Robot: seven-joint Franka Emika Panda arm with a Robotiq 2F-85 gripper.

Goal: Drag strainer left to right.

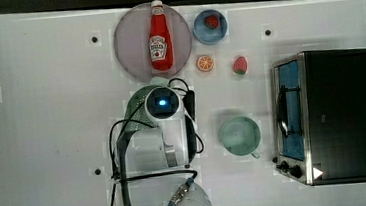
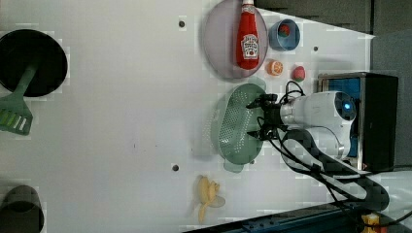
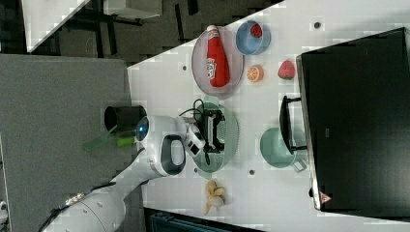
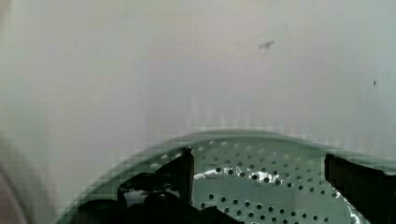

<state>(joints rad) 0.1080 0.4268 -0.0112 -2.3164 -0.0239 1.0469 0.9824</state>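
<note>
While the strainer [image 2: 234, 127] sits where the top view shows it, just below the grey plate [image 1: 130, 42] and to the left of the green mug [image 1: 239, 135], we judge the drag as already under way. Going left to right across the top view with the strainer as our landmark: bare white surface [image 1: 47, 120] lies to its left; the ketchup bottle [image 1: 159, 37] rests on the plate just above it; then come the orange slice [image 1: 205, 63], the blue bowl [image 1: 210, 26] and the strawberry [image 1: 240, 65] up and to its right; the mug stands to its right, and the toaster oven [image 1: 332, 115] well beyond. We see our gripper [image 2: 258, 119] inside the bowl of the strainer, jaws spread almost fully and holding nothing. Only the rest of the drag rightward is left, and the mug stands in that path.
</note>
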